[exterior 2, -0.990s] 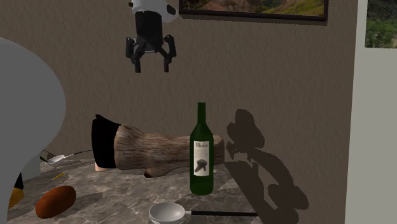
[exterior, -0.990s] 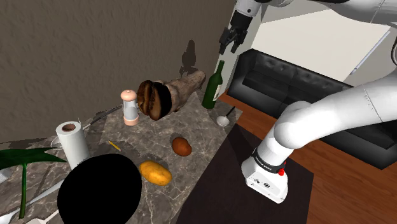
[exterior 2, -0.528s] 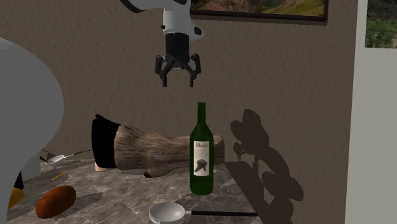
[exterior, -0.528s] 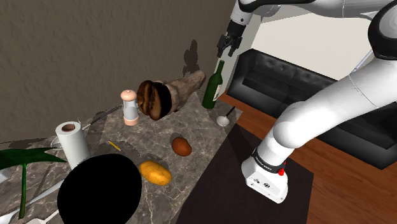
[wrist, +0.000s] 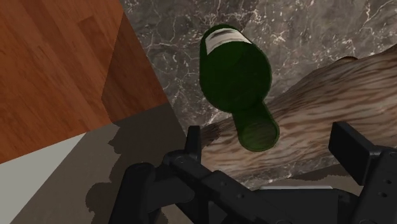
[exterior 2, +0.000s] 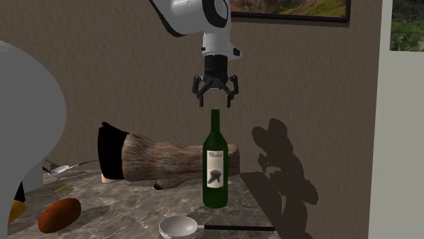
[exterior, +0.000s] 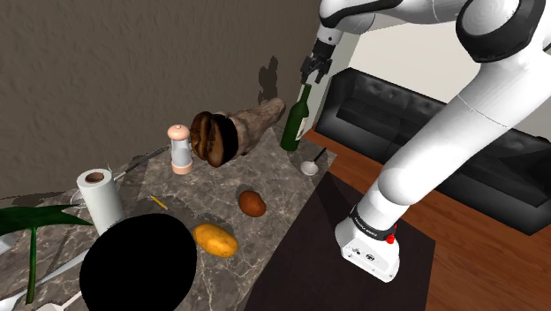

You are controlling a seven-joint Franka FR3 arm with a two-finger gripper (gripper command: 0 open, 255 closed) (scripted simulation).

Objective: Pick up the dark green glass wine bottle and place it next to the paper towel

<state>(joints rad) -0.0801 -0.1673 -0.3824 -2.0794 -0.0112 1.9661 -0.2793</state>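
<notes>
Bottle point(exterior 2: 215, 163): dark green glass, upright, on veined stone worktop point(exterior 2: 129, 207).
Claw point(exterior 2: 215, 103): black, fingers spread, just above the bottle's mouth.
Shoulder view: white paper towel roll point(exterior: 101, 196), well apart from the bottle.

The shoulder view looks down from high up beside the stand point(exterior: 291, 265), over the whole surface point(exterior: 203, 185). The second exterior view sits low and near, facing the wall point(exterior 2: 102, 68). The wrist view looks straight down. All three share the bottle point(exterior 2: 215, 166).

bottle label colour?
White with dark print, on the dark green glass wine bottle; clearest in second exterior view.
</notes>
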